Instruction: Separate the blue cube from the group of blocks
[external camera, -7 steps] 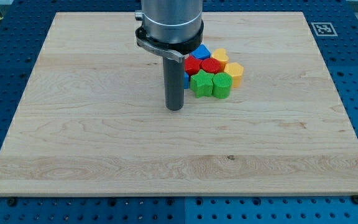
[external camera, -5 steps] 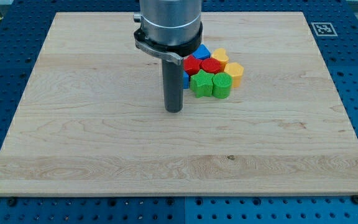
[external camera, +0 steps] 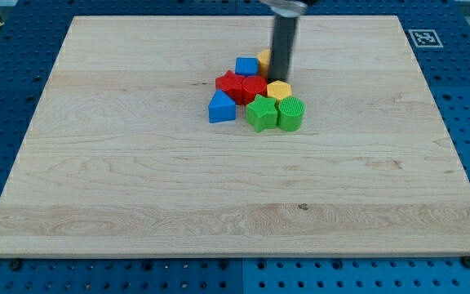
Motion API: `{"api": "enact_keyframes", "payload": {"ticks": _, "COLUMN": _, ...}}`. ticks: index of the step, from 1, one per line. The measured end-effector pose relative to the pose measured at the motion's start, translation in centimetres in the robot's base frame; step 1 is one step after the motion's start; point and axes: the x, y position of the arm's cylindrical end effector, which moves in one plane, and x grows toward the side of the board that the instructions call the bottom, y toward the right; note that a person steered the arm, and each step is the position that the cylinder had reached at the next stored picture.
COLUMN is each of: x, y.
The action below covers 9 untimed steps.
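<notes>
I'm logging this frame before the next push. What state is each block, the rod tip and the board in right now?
blue cube: at the cluster's top, touching the red blocks.
blue block: at the left edge, beside the red star.
red star: packed in.
red block: packed in.
yellow block: below my tip.
orange block: mostly hidden behind the rod.
green star: bottom row.
green block: bottom row.
my tip: down among the blocks.
board: flat.

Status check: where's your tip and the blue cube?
My tip at cluster's top, beside yellow block. Blue cube touching red blocks. Other blue block at cluster's left.
</notes>
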Motion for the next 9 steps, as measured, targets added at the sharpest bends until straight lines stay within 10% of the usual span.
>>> {"api": "enact_keyframes", "payload": {"ticks": 5, "x": -0.2, "y": -5.0}}
{"api": "enact_keyframes", "payload": {"ticks": 7, "x": -6.9, "y": -16.8}}
{"api": "enact_keyframes", "payload": {"ticks": 9, "x": -6.2, "y": -8.7}}
